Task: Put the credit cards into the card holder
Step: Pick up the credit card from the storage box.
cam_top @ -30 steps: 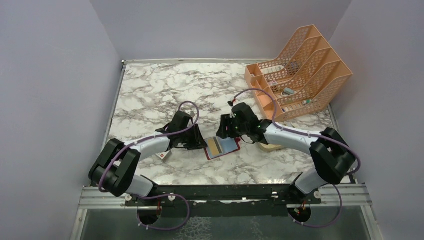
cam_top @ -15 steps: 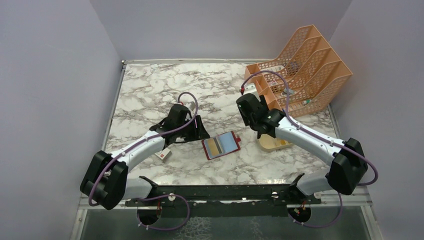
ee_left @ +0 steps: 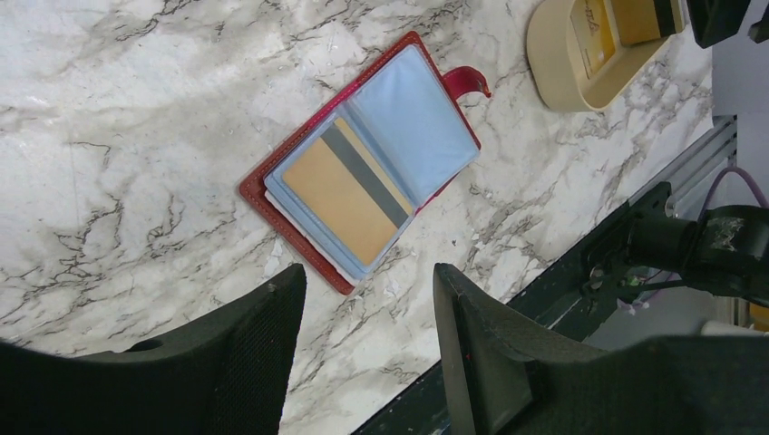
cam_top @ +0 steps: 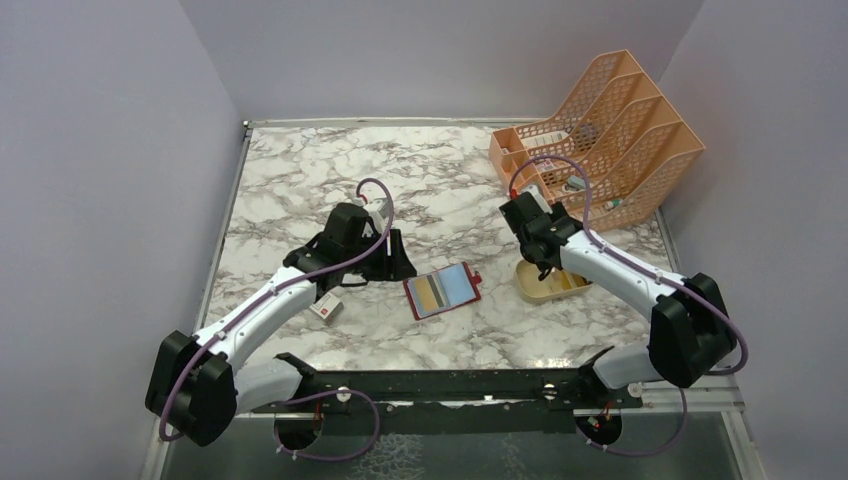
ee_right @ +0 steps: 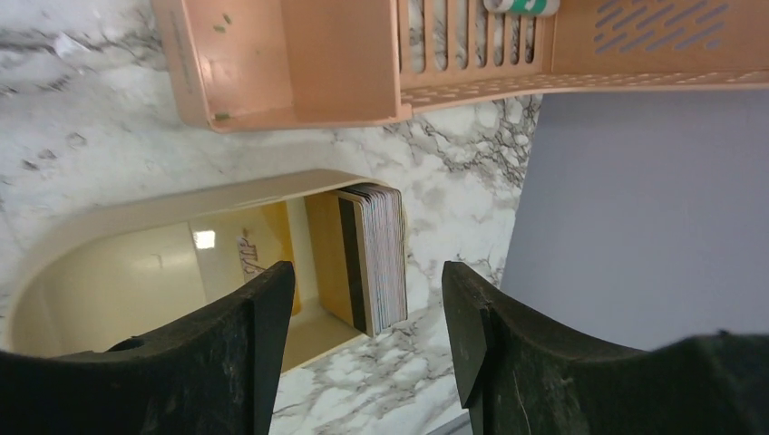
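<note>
The dark red card holder (cam_top: 442,291) lies open on the marble, snap tab (ee_left: 467,82) pointing right. A gold credit card (ee_left: 349,190) with a dark stripe sits in its left pale-blue sleeve. My left gripper (ee_left: 367,281) hovers open and empty just left of the card holder (ee_left: 299,231); in the top view the left gripper (cam_top: 392,264) is a short gap away from it. My right gripper (ee_right: 363,276) is open and empty over the beige tray (ee_right: 136,227), where a stack of credit cards (ee_right: 374,258) stands on edge. From above, the right gripper (cam_top: 543,260) is over the tray (cam_top: 552,290).
The orange mesh file rack (cam_top: 600,140) stands at the back right, close behind the tray; its base (ee_right: 308,63) fills the top of the right wrist view. A small white box (cam_top: 325,309) lies under the left forearm. The black rail (cam_top: 450,385) marks the near edge.
Both grippers have left the card holder. The left one rose and opened wider. The right arm swung right to above the tray.
</note>
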You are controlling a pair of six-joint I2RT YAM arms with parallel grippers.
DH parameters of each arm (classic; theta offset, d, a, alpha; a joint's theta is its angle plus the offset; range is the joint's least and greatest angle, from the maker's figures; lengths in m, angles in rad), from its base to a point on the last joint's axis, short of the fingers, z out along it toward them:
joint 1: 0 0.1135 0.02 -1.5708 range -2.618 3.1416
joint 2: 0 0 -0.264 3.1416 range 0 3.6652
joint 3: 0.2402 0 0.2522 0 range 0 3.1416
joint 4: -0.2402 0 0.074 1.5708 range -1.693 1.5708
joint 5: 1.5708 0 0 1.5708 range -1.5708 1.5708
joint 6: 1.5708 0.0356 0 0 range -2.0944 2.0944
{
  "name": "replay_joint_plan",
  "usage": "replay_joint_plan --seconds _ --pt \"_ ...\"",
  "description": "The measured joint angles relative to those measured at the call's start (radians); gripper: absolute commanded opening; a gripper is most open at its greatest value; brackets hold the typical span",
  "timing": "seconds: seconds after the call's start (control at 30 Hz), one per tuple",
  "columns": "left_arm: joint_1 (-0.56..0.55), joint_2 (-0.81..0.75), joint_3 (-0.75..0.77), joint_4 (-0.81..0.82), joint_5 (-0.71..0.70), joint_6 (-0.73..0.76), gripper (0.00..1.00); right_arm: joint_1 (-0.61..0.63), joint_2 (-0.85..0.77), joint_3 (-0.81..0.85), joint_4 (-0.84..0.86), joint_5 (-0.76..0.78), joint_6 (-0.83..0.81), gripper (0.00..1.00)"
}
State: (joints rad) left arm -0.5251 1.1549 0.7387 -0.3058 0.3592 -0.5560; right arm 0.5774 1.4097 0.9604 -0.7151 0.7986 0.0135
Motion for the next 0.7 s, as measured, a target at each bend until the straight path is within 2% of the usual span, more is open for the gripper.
replay_joint_plan --seconds 0.37,0.7 --pt "0.0 -0.025 0.002 -0.032 0.0 0.041 0.57 -0.056 0.112 -0.106 0.017 0.046 -0.095 0.56" --pt "0.0 -0.025 0.002 -0.043 0.0 0.05 0.57 -0.08 0.153 -0.148 0.105 0.095 -0.165 0.52"
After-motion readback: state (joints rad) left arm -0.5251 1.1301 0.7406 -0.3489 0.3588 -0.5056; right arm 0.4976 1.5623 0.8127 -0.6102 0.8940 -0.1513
